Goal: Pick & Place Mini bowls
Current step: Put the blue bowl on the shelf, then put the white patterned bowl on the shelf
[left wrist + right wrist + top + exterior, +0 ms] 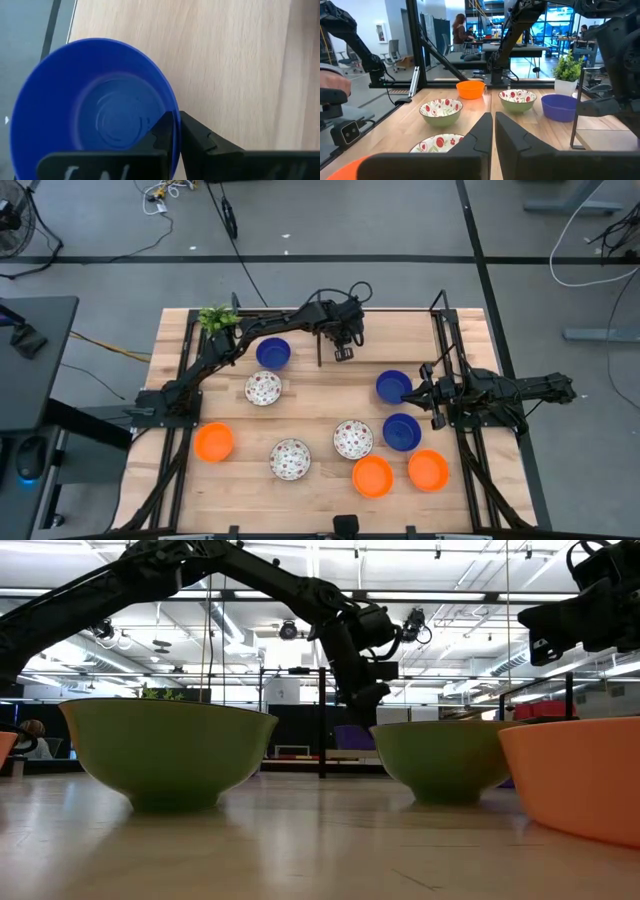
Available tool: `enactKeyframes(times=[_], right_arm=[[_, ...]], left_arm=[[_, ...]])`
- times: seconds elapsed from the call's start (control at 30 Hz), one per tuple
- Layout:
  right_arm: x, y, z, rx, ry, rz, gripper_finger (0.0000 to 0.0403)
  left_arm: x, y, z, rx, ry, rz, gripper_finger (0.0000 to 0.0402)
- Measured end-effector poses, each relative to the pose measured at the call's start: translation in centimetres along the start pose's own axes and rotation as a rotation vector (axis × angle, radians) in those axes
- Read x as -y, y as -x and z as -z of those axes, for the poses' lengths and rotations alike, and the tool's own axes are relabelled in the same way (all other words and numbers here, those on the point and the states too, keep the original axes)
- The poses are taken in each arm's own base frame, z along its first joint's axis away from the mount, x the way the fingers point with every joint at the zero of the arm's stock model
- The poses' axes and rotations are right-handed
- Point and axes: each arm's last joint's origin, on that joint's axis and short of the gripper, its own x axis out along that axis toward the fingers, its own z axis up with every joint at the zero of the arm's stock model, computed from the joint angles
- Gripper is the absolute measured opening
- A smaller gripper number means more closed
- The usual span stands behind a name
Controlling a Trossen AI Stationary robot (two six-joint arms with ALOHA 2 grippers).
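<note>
Bowls of three kinds lay spread over the pale wooden table (320, 405), read here from the high view with twelve o'clock at the far edge.

At the left, a solid orange mini bowl (214, 442) sat at about eight o'clock. A small green potted plant (218, 318) stood in the eleven o'clock corner. Next came a white bowl with red-speckled flowers (263, 388) at ten o'clock, with a solid blue mini bowl (273, 353) just beyond it towards eleven. A second floral bowl (290, 459) rested at seven o'clock.

The left gripper (343, 353) hung at twelve o'clock, beside the blue bowl. In the left wrist view its two dark fingers (167, 132) were closed on the rim of the blue bowl, which filled the picture behind them. The low view showed it raised off the tabletop.

Near the centre lay a third floral bowl (353, 439), with a second orange bowl (372, 476) at six o'clock from it. Two more blue bowls sat at three o'clock, one farther (394, 387) and one nearer (401, 431), and a third orange bowl (428, 470) lay at five o'clock.

The right gripper (422, 393) was at three o'clock, just beside the farther blue bowl, its fingers (482, 132) together on nothing.
</note>
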Motion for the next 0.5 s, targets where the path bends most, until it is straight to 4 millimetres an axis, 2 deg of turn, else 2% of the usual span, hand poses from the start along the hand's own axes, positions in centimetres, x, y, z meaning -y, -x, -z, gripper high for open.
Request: enactKeyframes(times=[0.17, 0.37, 0.5], right_arm=[[0.0, 0.0, 0.0, 0.0, 0.0, -0.001, 0.0027], [0.0, 0.0, 0.0, 0.001, 0.0, 0.0, 0.0027], [0.0, 0.0, 0.0, 0.001, 0.0, -0.001, 0.0027]], left_arm=[[-0.1, 0.0, 0.0, -0.005, -0.001, -0.023, 0.0056], [-0.2, 0.6, -0.4, 0.016, 0.002, -0.024, 0.0139], [-0.5, 2.4, -1.6, 0.052, 0.004, 0.0, 0.0194]])
